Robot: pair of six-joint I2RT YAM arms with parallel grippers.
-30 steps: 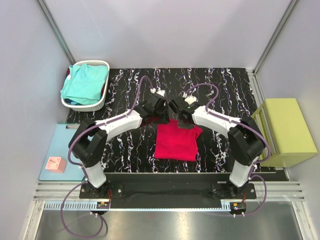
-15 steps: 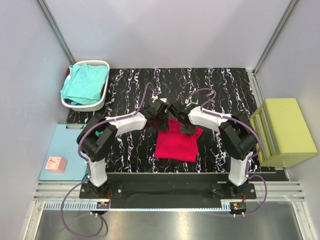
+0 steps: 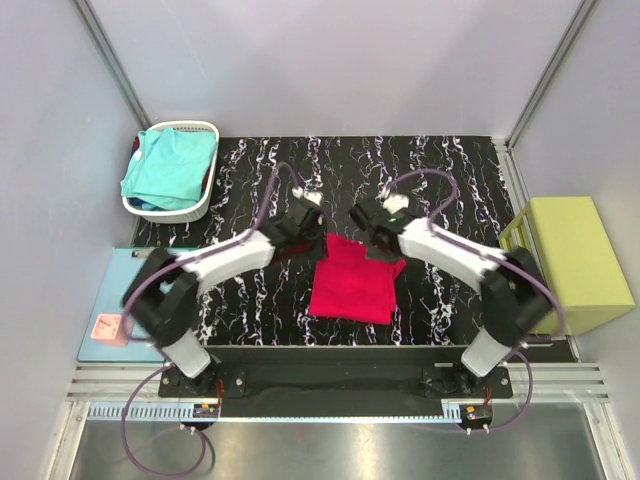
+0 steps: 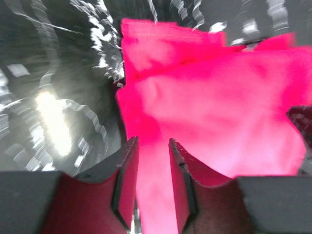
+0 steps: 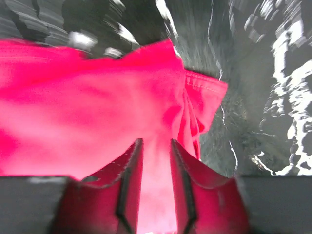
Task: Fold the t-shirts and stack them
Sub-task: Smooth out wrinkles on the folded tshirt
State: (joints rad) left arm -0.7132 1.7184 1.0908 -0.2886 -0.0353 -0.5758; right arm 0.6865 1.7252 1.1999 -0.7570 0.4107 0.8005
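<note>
The crimson-red cloth t-shirt [image 3: 350,285] lay folded in the middle of the black marbled counter [image 3: 450,180]. The left claw [image 3: 319,237] hung part open over its 11 o'clock corner, and the right claw [image 3: 368,240] hung part open over its 1 o'clock corner. The turquoise cloth t-shirt [image 3: 168,168] filled the white plastic basket [image 3: 186,125] at 10 o'clock.

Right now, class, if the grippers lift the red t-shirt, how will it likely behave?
Probably floppy: the red t-shirt lies loose and creased below the left gripper and right gripper. Likely light, being thin cloth. It should sag between them, not hold shape.
</note>
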